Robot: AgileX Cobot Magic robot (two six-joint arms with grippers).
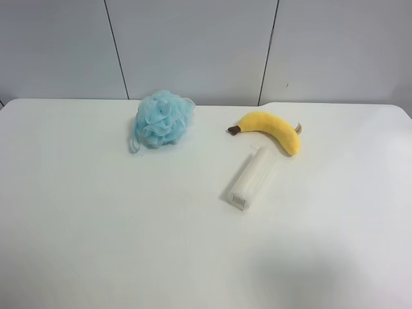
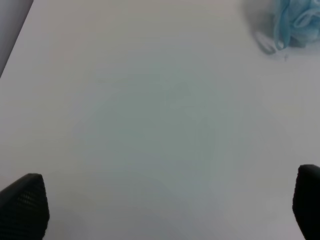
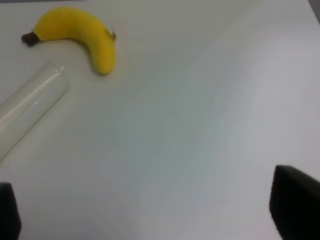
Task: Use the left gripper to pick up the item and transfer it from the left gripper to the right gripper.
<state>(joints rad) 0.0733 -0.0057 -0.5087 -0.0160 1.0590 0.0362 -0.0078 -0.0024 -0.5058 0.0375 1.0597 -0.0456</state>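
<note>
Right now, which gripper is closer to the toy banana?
Right. The banana lies ahead of the right gripper, apart from it; the left gripper sees only the blue pouf.

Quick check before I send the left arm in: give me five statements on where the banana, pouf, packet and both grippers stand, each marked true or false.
1. The plush banana lies on the table, held by no gripper. True.
2. The left gripper is shut on the banana. False: its jaws stand wide apart over bare table, and only the blue bath pouf shows in its view.
3. The white translucent packet lies near the banana, on the side away from the wall. True.
4. The pouf rests on top of the packet. False: in the high view it sits apart, well to the left of both.
5. The right gripper is open, with banana and packet in its view. True.
</note>
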